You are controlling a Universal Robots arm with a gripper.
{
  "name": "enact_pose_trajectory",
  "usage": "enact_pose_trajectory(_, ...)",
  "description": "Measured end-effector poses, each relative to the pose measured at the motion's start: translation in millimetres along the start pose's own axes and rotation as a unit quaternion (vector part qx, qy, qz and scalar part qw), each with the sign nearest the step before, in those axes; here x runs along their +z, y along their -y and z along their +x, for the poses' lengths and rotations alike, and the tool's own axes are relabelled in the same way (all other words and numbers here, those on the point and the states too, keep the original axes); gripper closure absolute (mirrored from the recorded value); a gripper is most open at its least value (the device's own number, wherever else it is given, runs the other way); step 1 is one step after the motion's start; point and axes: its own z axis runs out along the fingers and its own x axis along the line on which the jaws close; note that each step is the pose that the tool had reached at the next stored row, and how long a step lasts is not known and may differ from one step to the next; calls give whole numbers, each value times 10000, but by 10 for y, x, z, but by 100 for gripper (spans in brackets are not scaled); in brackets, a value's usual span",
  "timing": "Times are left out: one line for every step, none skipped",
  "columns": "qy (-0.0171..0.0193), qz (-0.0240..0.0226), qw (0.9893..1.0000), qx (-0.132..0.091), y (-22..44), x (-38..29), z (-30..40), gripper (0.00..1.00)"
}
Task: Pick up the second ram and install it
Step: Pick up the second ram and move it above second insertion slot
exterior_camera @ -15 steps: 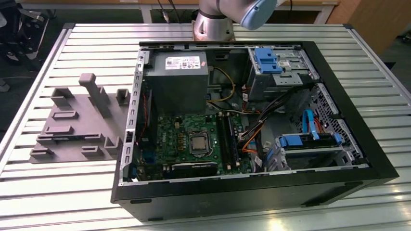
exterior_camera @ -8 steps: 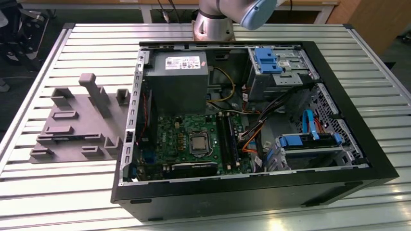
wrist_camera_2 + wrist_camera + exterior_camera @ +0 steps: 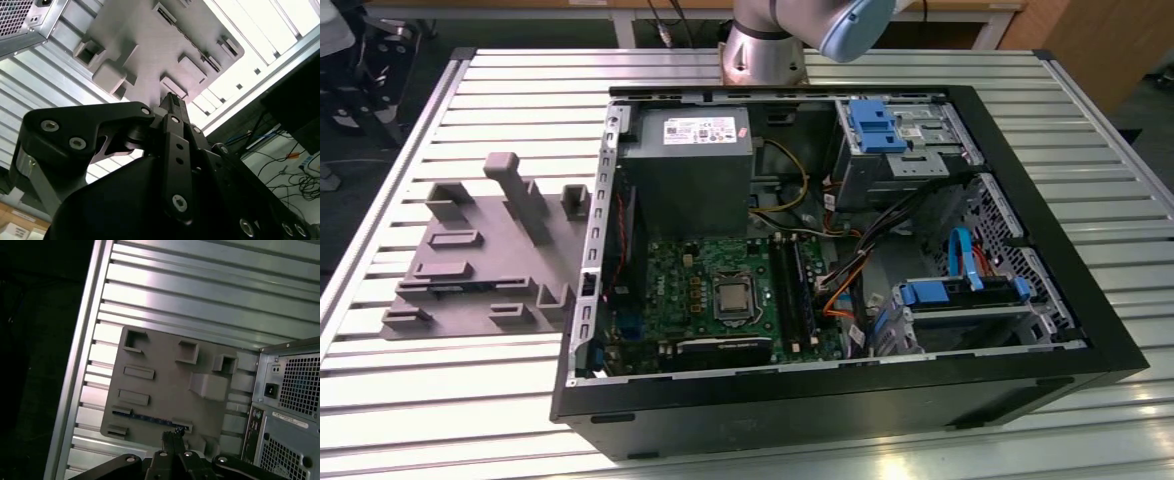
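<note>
Nearest us, the pincer (image 3: pixel 173 436) has its fingers together, with nothing between them. Just beyond the tips and clear of them, the second ram (image 3: pixel 150 418) lies in the grey fixture plate (image 3: pixel 165 385), along the plate's edge closest to the pincer. We judge that its long axis runs nearly along the line on which the two fingers sit side by side, most of its length off to one side. Farther out are the slatted table (image 3: pixel 200 300) and the computer case (image 3: pixel 290 405).
</note>
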Motion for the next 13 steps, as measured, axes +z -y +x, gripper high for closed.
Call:
enact_pose_trajectory(-3, -1, 10000, -66, 0, 0, 0, 89)
enact_pose_trajectory(-6, -2, 9999, -127, 0, 0, 1, 89)
enact_pose_trajectory(-8, -2, 9998, -184, 0, 0, 1, 89)
enact_pose_trajectory(-10, -3, 9997, -232, 0, 1, 2, 89)
enact_pose_trajectory(-11, -3, 9996, -265, 0, 1, 3, 89)
enact_pose_trajectory(-12, -4, 9996, -283, 1, 1, 3, 89)
enact_pose_trajectory(-12, -4, 9996, -291, 0, 1, 3, 89)
enact_pose_trajectory(-12, -4, 9996, -292, 0, 1, 3, 89)
enact_pose_trajectory(-13, -4, 9996, -293, 0, 1, 3, 89)
enact_pose_trajectory(-13, -4, 9996, -295, 0, 1, 3, 89)
enact_pose_trajectory(-13, -4, 9996, -294, 0, 1, 3, 89)
enact_pose_trajectory(-13, -4, 9996, -295, 0, 1, 3, 89)
enact_pose_trajectory(-13, -4, 9996, -295, 0, 1, 3, 89)
